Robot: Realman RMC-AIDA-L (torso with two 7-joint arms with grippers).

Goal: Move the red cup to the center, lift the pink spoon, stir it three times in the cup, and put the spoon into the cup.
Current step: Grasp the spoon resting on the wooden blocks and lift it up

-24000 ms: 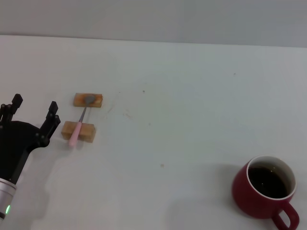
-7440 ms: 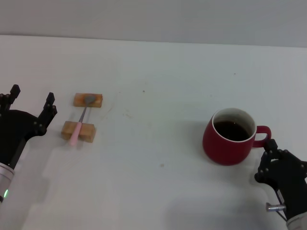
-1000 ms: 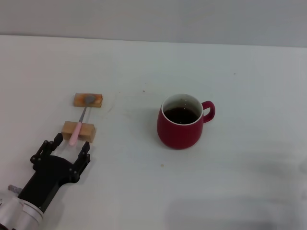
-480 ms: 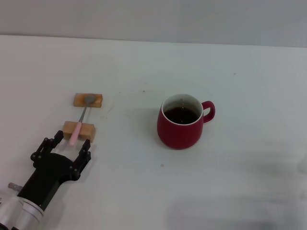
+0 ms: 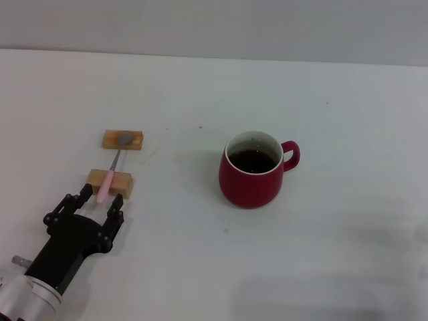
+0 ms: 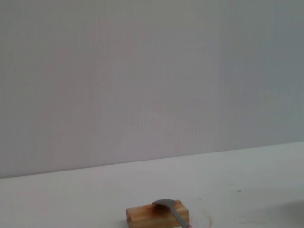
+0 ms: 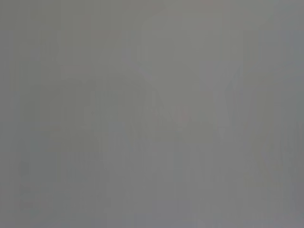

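The red cup stands upright near the middle of the white table, handle to the right, dark liquid inside. The pink spoon lies across two tan wooden blocks at the left, grey bowl on the far block, pink handle end toward me. Its grey bowl also shows in the left wrist view. My left gripper is open, low over the table, its fingertips on either side of the handle end, just short of the near block. My right gripper is out of view.
The near wooden block and the far wooden block hold the spoon off the table. The far block also shows in the left wrist view. The table's far edge meets a grey wall. The right wrist view is plain grey.
My left gripper has stayed nearly still at the spoon's handle end over the last second. The cup has not moved in that time; earlier it stood at the right.
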